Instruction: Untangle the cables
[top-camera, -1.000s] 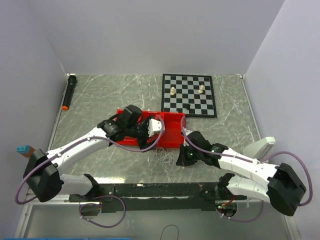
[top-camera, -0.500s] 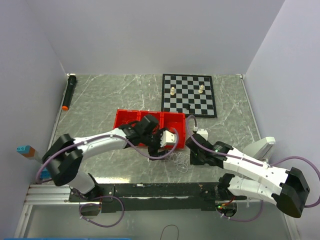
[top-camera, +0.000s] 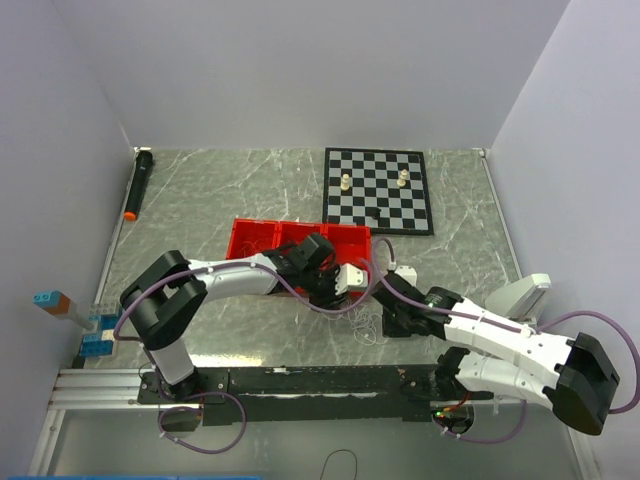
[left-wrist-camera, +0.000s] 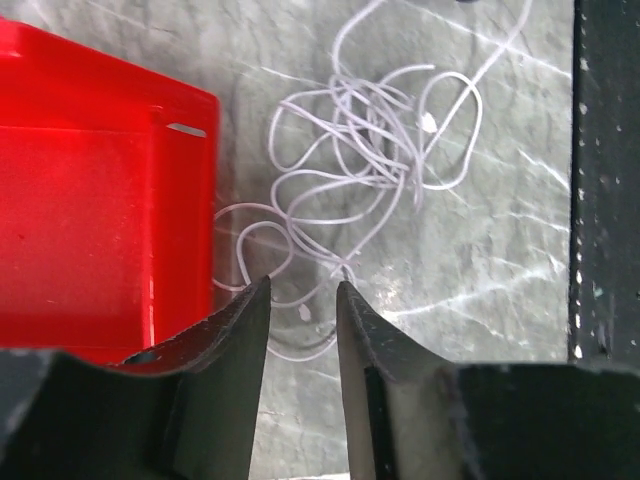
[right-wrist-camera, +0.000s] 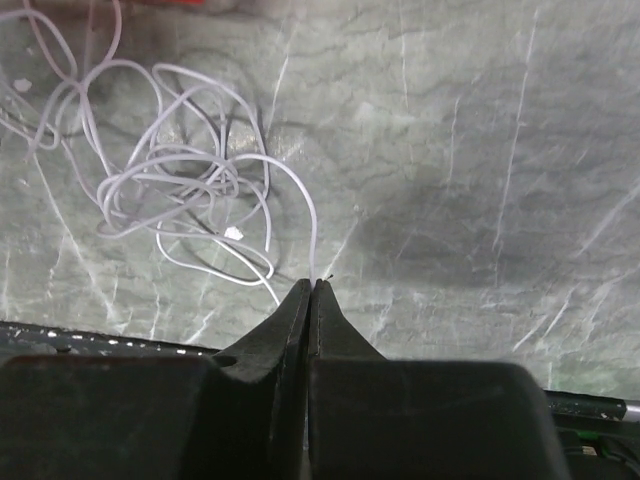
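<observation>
Cables (left-wrist-camera: 372, 135) just beyond L pincer (left-wrist-camera: 302, 290), in R pincer's (right-wrist-camera: 313, 286) grip

Plain pale walls close the space in on three sides: the back wall (top-camera: 300, 70) is flat and bare, and the left wall (top-camera: 50, 150) and right wall (top-camera: 580, 130) angle in toward it. Below them lies a table (top-camera: 210, 200) with a grey-green marbled top veined in white — softly, evenly lit, its shadows faint.

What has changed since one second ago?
The left gripper moved from above the red tray down to the white cable and narrowed its jaws over a strand. The right gripper, shut on the cable, drew it slightly right. The red tray and chessboard stayed.
</observation>
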